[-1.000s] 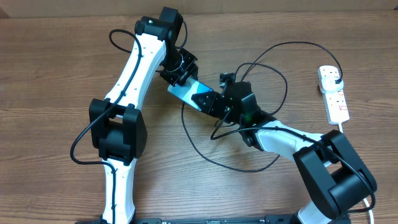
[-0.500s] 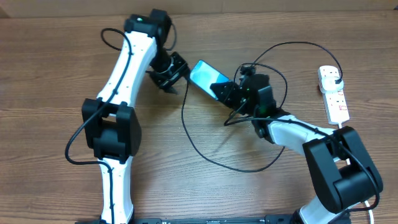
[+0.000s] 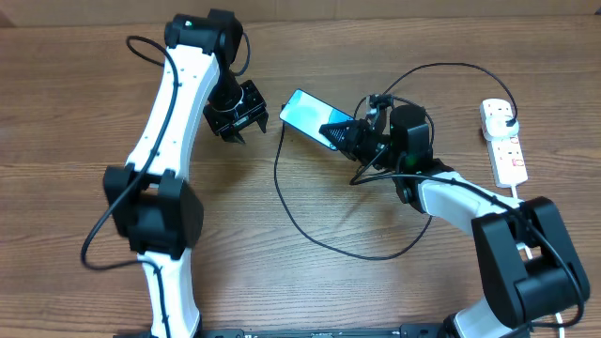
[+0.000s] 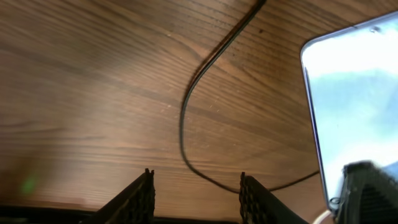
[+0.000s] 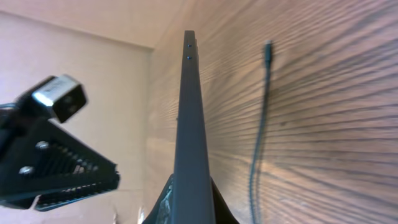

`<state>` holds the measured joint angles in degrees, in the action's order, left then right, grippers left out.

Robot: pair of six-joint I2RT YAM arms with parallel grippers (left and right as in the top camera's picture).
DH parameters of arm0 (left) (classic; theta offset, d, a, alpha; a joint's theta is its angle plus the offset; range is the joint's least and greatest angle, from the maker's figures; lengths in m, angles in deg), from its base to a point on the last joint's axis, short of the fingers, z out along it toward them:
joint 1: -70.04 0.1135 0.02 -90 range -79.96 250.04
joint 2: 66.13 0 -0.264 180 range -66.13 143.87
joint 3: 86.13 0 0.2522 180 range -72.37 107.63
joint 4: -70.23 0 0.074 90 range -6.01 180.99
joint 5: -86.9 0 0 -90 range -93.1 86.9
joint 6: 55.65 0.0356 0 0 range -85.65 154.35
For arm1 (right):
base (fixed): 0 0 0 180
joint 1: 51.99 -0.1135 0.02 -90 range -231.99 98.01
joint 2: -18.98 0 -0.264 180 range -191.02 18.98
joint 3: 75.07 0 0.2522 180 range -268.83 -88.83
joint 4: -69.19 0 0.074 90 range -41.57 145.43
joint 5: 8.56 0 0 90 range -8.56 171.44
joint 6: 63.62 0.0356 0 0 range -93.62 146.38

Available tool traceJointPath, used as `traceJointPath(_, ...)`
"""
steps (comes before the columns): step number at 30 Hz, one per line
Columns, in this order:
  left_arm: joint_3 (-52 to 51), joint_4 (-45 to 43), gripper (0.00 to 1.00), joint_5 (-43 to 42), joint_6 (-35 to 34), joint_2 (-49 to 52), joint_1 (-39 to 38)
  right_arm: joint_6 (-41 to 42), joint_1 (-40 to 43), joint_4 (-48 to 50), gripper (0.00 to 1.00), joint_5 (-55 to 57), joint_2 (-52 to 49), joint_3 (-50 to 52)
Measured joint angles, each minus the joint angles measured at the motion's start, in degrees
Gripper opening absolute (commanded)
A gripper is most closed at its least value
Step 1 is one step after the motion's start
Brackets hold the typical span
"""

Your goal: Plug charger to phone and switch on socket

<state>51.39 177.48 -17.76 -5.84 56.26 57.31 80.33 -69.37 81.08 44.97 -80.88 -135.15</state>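
The phone (image 3: pixel 304 114), its light blue screen up, is held at its near-right end by my right gripper (image 3: pixel 341 135), which is shut on it. In the right wrist view the phone (image 5: pixel 190 118) shows edge-on between the jaws of my right gripper (image 5: pixel 190 202). My left gripper (image 3: pixel 238 133) stands open just left of the phone, apart from it, with nothing between its fingers (image 4: pixel 142 194). The charger (image 3: pixel 282 192) loops across the table, and its connector tip (image 5: pixel 268 50) lies loose on the wood. The socket (image 3: pixel 507 150) lies at the far right with a black plug (image 3: pixel 508 115) in it.
The thick white cord (image 3: pixel 513 191) leaves the socket toward the near right. Loops of the black cable (image 4: pixel 185 115) lie under and around my right gripper. A tan wall (image 5: pixel 74 43) rises behind the far edge of the table.
My left gripper opened, let go of the phone's far end and drew back to the left. My right gripper carried the phone up and to the right.
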Motion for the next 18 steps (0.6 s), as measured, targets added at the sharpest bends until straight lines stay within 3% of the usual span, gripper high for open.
traceJointPath(7, -8.8, -3.5, 0.52, 9.1, 0.1, -15.1, -4.9, 1.2, 0.6, -0.2, 0.04, -3.5, 3.4, 0.0)
traceJointPath(15, -42.1, -26.9, 0.55, 9.1, -0.5, -32.2, -5.2, 3.7, 0.8, -3.1, 0.04, -6.5, 3.6, 0.0)
traceJointPath(16, -46.7, -30.7, 0.59, 8.0, -0.6, -33.5, -4.8, 3.9, 0.8, -3.7, 0.04, -6.9, 3.6, 0.0)
traceJointPath(17, -50.9, -34.0, 0.91, 7.0, -0.9, -34.4, -4.4, 4.0, 0.8, -4.0, 0.04, -7.1, 3.6, 0.0)
traceJointPath(18, -53.6, -36.3, 0.99, 6.1, -0.9, -34.9, -4.0, 4.0, 0.8, -4.2, 0.04, -7.4, 3.6, 0.0)
